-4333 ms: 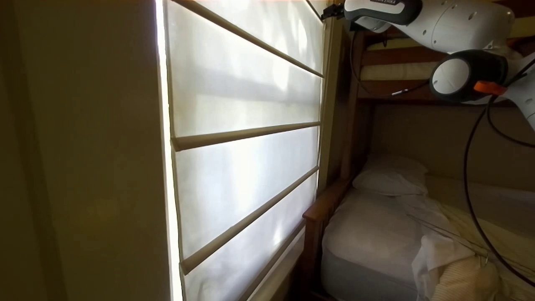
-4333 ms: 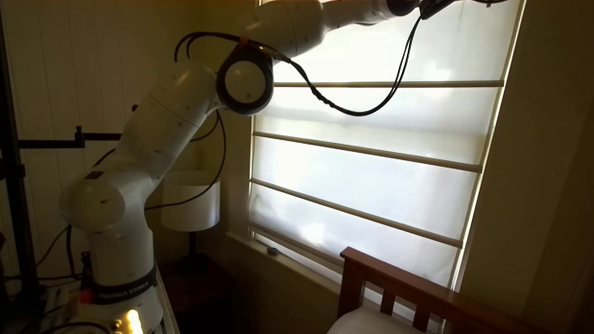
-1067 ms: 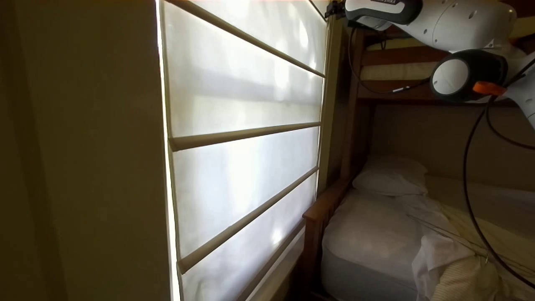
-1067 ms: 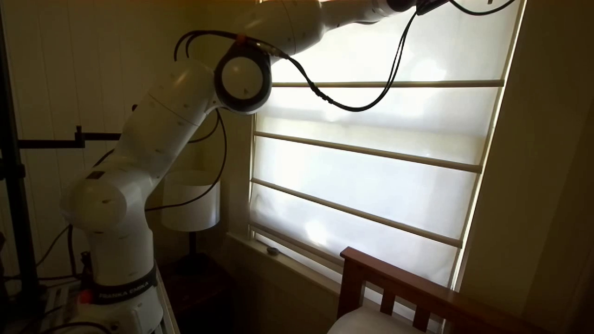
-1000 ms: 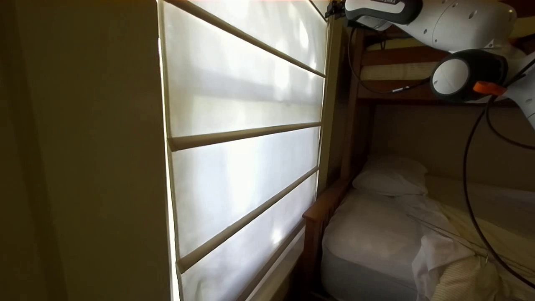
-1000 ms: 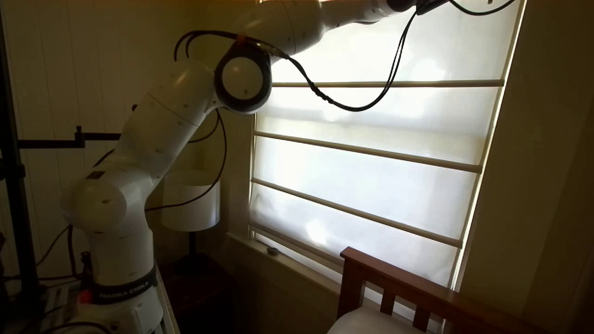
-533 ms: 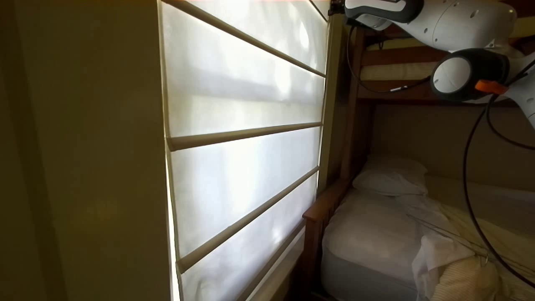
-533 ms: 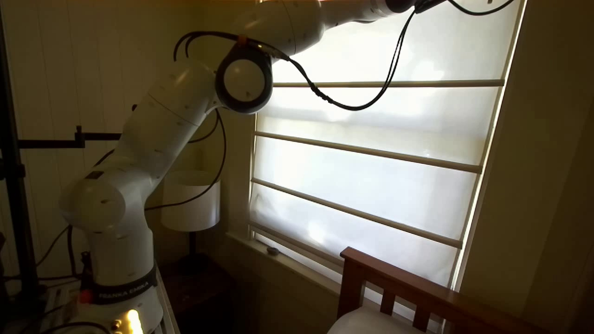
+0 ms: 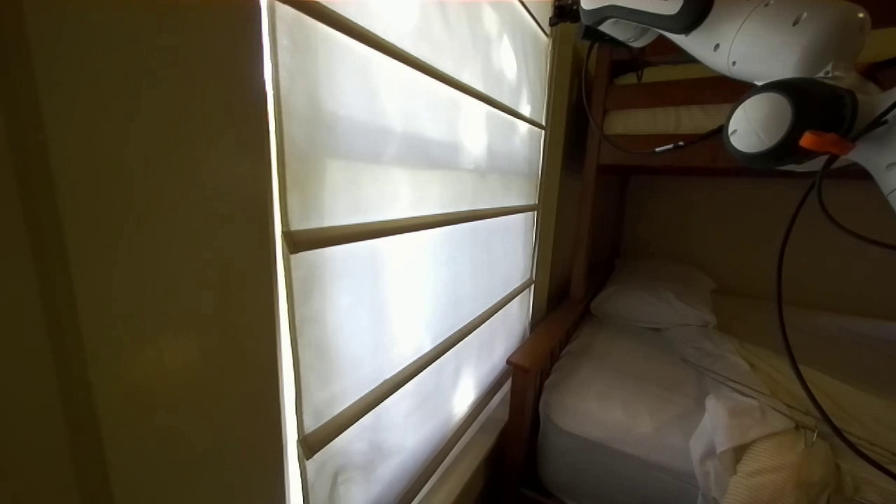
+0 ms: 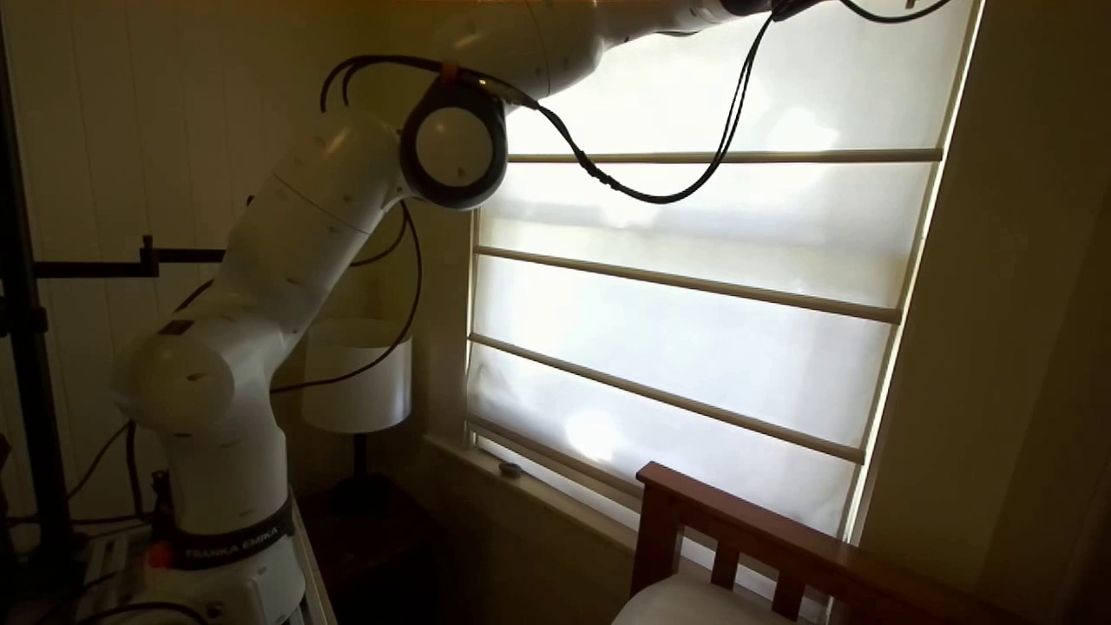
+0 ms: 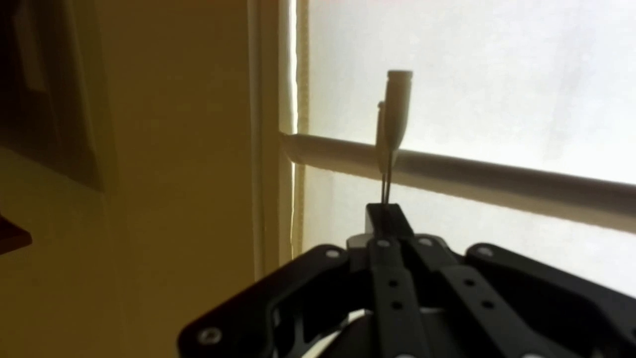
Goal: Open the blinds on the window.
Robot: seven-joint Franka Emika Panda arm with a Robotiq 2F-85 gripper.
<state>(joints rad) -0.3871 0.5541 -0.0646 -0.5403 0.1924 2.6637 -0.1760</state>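
The cream-white blinds [image 9: 413,175] hang fully down in wide panels split by ribs, glowing with daylight. They fill much of an exterior view [image 10: 694,365] and the right of the wrist view [image 11: 497,99]. Behind them the pane of the window is hidden; part of its sill [image 10: 555,499] shows. In the wrist view my gripper [image 11: 387,214] is shut on two thin pull cords [image 11: 386,189], whose pale end pulls [image 11: 398,109] stick out beyond the fingertips. In an exterior view the gripper [image 9: 564,12] is small, at the top beside the blinds' far edge.
A wooden bunk bed [image 9: 539,350] with white bedding [image 9: 630,392] stands close to the window. Its end rail [image 10: 746,512] rises before the lower panels. A white lamp [image 10: 358,378] stands behind the arm, and loose black cables [image 10: 660,198] hang from the arm.
The gripper and arm have shifted slightly up and back from the blinds over the last second. The blinds' near side edge has swayed a little; their height looks the same.
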